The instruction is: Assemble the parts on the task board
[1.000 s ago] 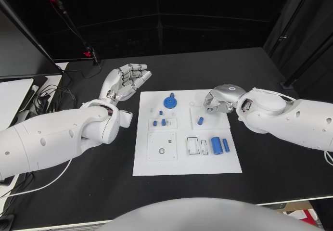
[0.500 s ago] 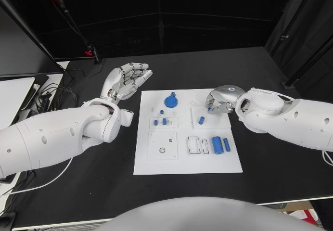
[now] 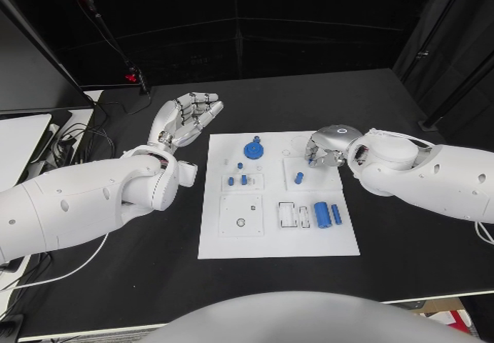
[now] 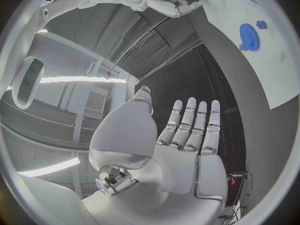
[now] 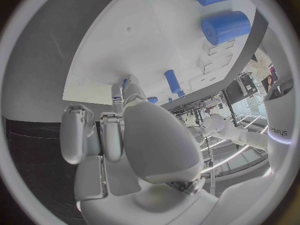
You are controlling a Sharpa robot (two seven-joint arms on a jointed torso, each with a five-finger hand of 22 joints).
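The right hand [image 3: 323, 152] hangs over the far right corner of the task board [image 3: 278, 246], fingers curled inward; whether anything small is pinched between them cannot be told, since the head view shows only the back of the hand and the right wrist view shows its palm and fingers [image 5: 87, 132] from behind with only a glimpse of a small blue part at the fingertips. Its position, just above and beside the standing blue peg [image 3: 298, 179], suggests it is staged to work in that corner of the board. The left hand [image 3: 188, 118] is held off the board beside its far left corner, above the black table [image 3: 412, 250], fingers spread and straight with the palm turned up, holding nothing; the left wrist view confirms the flat, empty palm [image 4: 181, 150]. This reads as a parked posture that keeps the left arm out of the working area. On the board, the blue gear [image 3: 253, 151] lies near the far edge, left of the right hand and apart from it. A cluster of small blue pegs [image 3: 238, 180] stands in the left middle fixture. The large blue cylinder [image 3: 321, 215] and a slimmer blue pin [image 3: 335, 215] lie side by side toward the near right, beside an unfilled slotted fixture [image 3: 293, 216]. A square plate with a small hole [image 3: 241, 216] sits near left. Judged from this layout, assembly is at an early stage, with most parts loose.
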